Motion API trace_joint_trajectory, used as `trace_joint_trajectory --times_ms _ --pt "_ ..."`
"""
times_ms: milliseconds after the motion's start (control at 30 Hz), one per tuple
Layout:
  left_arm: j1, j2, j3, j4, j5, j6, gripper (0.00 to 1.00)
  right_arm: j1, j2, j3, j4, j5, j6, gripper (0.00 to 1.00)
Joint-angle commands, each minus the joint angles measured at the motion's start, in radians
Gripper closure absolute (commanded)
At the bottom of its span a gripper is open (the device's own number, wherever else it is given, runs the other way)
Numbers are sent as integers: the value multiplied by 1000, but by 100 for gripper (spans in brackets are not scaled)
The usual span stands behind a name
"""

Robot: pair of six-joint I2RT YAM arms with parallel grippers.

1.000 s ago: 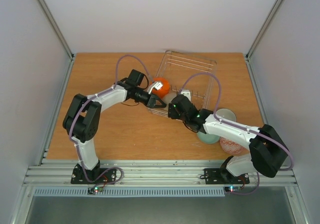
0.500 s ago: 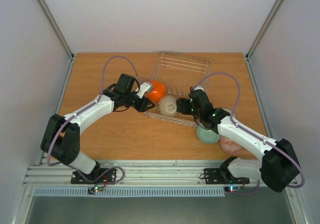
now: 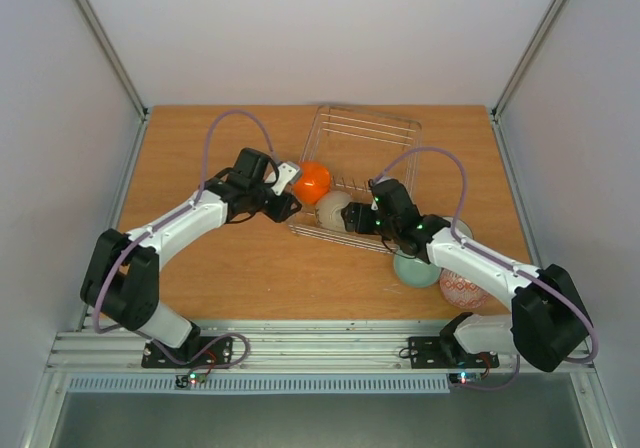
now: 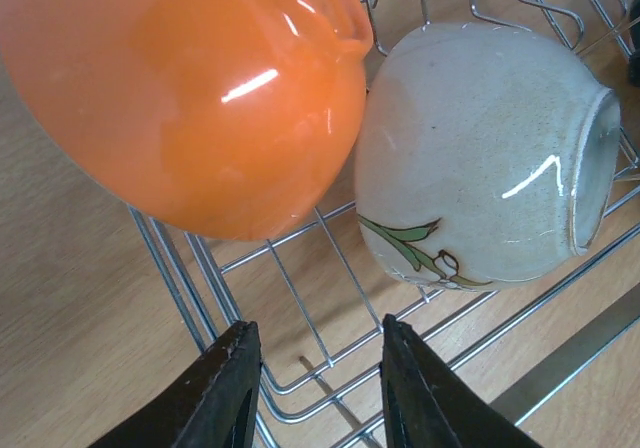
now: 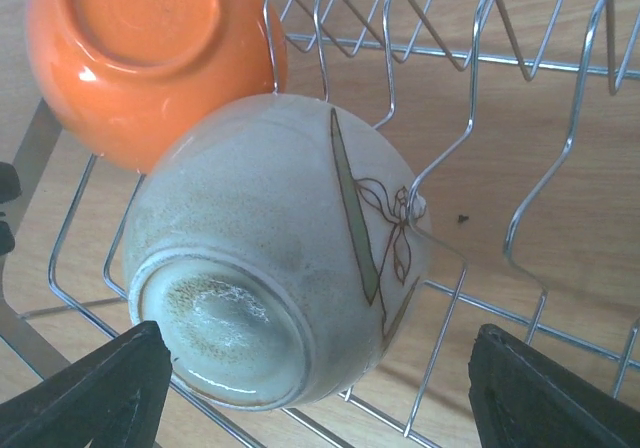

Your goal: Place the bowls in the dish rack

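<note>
Left gripper (image 4: 320, 328): fingers spread, with only wire and wood between them; it hangs low at the near-left corner of the dish rack (image 3: 372, 128), just short of the orange bowl (image 4: 200, 98)

Right gripper (image 5: 320, 336): fingers spread wide, reaching in over the rack's near edge; the foot of the cream bowl (image 5: 270, 258) faces into the gap between them, and I cannot tell whether either pad touches it

Orange bowl: inside the rack at its left edge, tipped on its side, with its foot turned toward the right wrist camera

Cream bowl: inside the rack on its side, painted with a leaf sprig, touching the orange bowl on that bowl's right

Rack edges: the rack sits skewed on the table (image 3: 200, 138); both bowls crowd the near-left corner, while the far and right rows of upright wire stand bare

Open room: wood shows to the left of the rack and behind the left arm; the near-right side is tight

Mint bowl (image 3: 415, 270): on the table, just outside the rack's near-right corner and partly under the right forearm (image 3: 470, 258)

Patterned bowl (image 3: 463, 290): red and white, on the table just beside the mint bowl, toward the right base

Pale bowl (image 3: 459, 230): on the table beyond the forearm, with only a sliver in view

Count in rack: two bowls

Count on table: three bowls

Count of grippers: two, neither holding anything
</note>
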Motion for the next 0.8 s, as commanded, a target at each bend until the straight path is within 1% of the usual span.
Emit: trace_joint_trajectory --times_ms 0,400,567,667,767 --pt "1 27 9 1 -24 11 65 -3 18 21 8 -20 0 19" --pt "0 57 26 -31 -11 25 65 -2 49 11 22 -21 15 19" --pt "-2 61 19 -60 40 45 65 -1 40 4 7 -17 15 20" --pt "-7 67 15 -66 75 55 65 7 26 3 -6 11 3 20" --pt "-19 81 19 -74 92 57 65 30 14 19 -39 84 -14 21"
